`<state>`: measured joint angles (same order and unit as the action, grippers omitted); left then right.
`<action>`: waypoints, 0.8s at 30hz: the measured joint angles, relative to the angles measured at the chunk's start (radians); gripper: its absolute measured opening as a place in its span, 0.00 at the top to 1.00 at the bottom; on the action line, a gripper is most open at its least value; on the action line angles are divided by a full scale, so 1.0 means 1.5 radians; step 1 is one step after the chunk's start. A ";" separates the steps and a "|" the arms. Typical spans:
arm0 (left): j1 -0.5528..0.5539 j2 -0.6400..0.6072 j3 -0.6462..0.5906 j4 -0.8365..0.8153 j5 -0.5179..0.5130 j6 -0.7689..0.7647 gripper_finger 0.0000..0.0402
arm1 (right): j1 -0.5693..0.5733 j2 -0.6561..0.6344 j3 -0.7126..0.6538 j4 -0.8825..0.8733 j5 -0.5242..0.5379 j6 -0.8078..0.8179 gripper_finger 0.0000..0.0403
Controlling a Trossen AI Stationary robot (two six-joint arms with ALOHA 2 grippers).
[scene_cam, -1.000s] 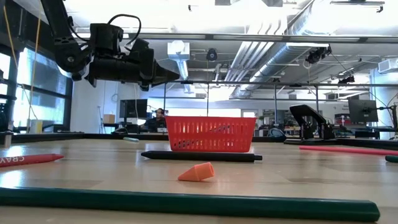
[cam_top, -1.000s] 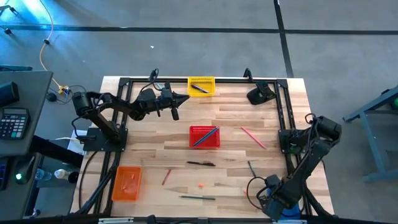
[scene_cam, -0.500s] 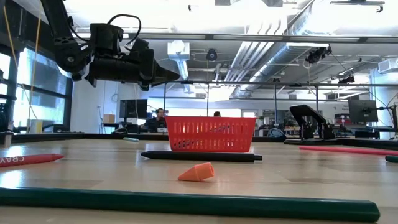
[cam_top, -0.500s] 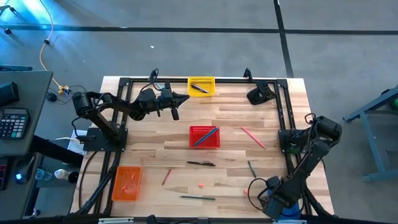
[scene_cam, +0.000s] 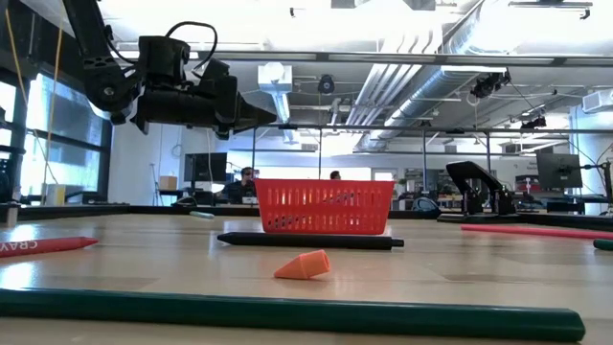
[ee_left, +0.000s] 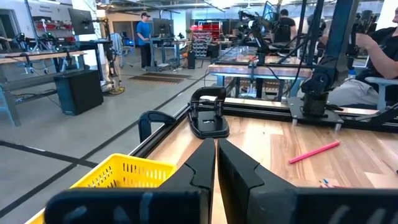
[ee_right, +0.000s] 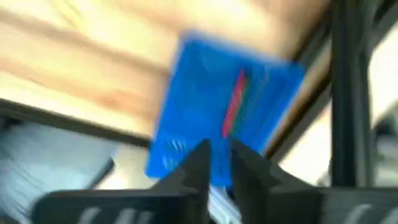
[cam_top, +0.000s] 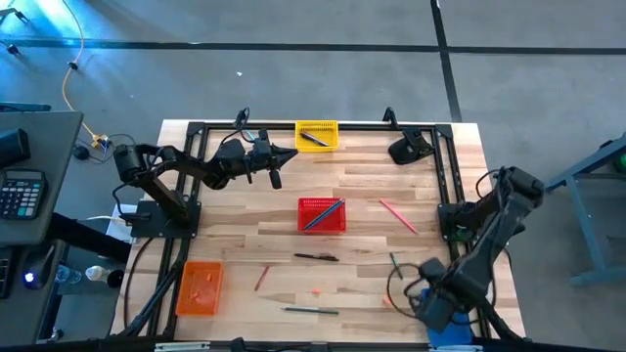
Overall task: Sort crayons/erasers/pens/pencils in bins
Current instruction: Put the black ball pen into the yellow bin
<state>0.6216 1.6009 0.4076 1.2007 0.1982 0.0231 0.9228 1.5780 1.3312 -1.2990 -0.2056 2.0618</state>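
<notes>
My left gripper (cam_top: 289,154) hangs shut and empty above the table's far left, beside the yellow bin (cam_top: 316,135), which holds a black pen. My right gripper (cam_top: 428,308) is at the near right corner, above the blue bin (ee_right: 224,112), which holds a red stick and a green one; its fingers show a narrow gap and hold nothing. The red bin (cam_top: 322,214) in the middle holds blue pencils. A pink pencil (cam_top: 398,216), a black pen (cam_top: 315,257), a red crayon (cam_top: 261,279), an eraser (cam_top: 317,290) and two green pencils (cam_top: 311,310) (cam_top: 394,264) lie flat on the table.
The orange bin (cam_top: 199,287) stands at the near left with small lumps in it. A black clamp-like device (cam_top: 409,149) sits at the far right. A black frame (cam_top: 448,196) runs round the table's edges. People show in the room beyond the table.
My right gripper has risen and gone a little toward the table's far edge, away from the blue bin. Its arm has risen with it.
</notes>
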 joint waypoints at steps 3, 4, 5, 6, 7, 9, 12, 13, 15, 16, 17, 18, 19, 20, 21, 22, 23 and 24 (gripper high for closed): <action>0.000 0.000 0.000 0.000 0.000 0.001 0.98 | -0.016 -0.036 0.007 -0.037 0.172 -0.027 0.98; 0.000 0.000 0.000 0.000 0.000 0.005 0.98 | -0.023 -0.047 0.002 -0.040 0.220 -0.035 0.97; 0.000 0.000 0.000 0.000 0.000 0.005 0.98 | -0.031 -0.058 -0.006 -0.042 0.257 -0.049 0.96; 0.000 0.000 0.000 0.000 0.000 0.005 0.98 | -0.040 -0.068 -0.017 -0.041 0.284 -0.068 0.97; 0.000 0.000 0.000 0.000 0.000 0.005 0.98 | -0.051 -0.078 -0.031 -0.034 0.302 -0.090 0.98; 0.000 0.000 0.000 0.000 0.000 0.010 0.98 | -0.077 -0.099 -0.068 0.001 0.327 -0.145 0.99; 0.000 0.000 0.000 0.000 0.000 0.011 0.98 | -0.128 -0.125 -0.141 0.102 0.348 -0.241 0.99; 0.000 0.000 0.000 0.000 0.000 0.013 0.98 | -0.148 -0.131 -0.167 0.151 0.348 -0.283 1.00; 0.000 0.000 0.000 0.000 0.000 0.022 0.98 | -0.191 -0.134 -0.219 0.265 0.348 -0.374 1.00; 0.000 0.000 0.000 0.000 0.000 0.022 0.98 | -0.211 -0.133 -0.243 0.322 0.346 -0.419 1.00; 0.000 0.000 0.000 0.000 0.000 0.023 0.98 | -0.230 -0.133 -0.267 0.381 0.345 -0.464 1.00; 0.000 0.000 0.000 0.000 0.000 0.026 0.98 | -0.246 -0.131 -0.289 0.446 0.345 -0.509 1.00; 0.000 0.000 0.000 -0.001 0.000 0.030 0.98 | -0.260 -0.131 -0.310 0.514 0.348 -0.551 1.00; 0.000 0.000 0.000 -0.002 0.000 0.035 0.98 | -0.271 -0.131 -0.331 0.573 0.355 -0.592 1.00; 0.000 0.000 0.000 -0.004 0.000 0.041 0.98 | -0.280 -0.131 -0.351 0.624 0.361 -0.626 1.00; 0.000 0.000 0.000 -0.005 0.000 0.045 0.98 | -0.290 -0.131 -0.369 0.669 0.364 -0.658 1.00; 0.000 0.000 0.000 -0.007 0.000 0.049 0.98 | -0.299 -0.129 -0.387 0.710 0.364 -0.686 1.00; 0.000 0.000 0.000 -0.009 0.001 0.052 0.98 | -0.306 -0.125 -0.397 0.740 0.365 -0.709 1.00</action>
<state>0.6216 1.6009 0.4080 1.1879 0.1996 0.1010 0.4634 1.3911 0.7353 -0.1884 0.3412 0.9989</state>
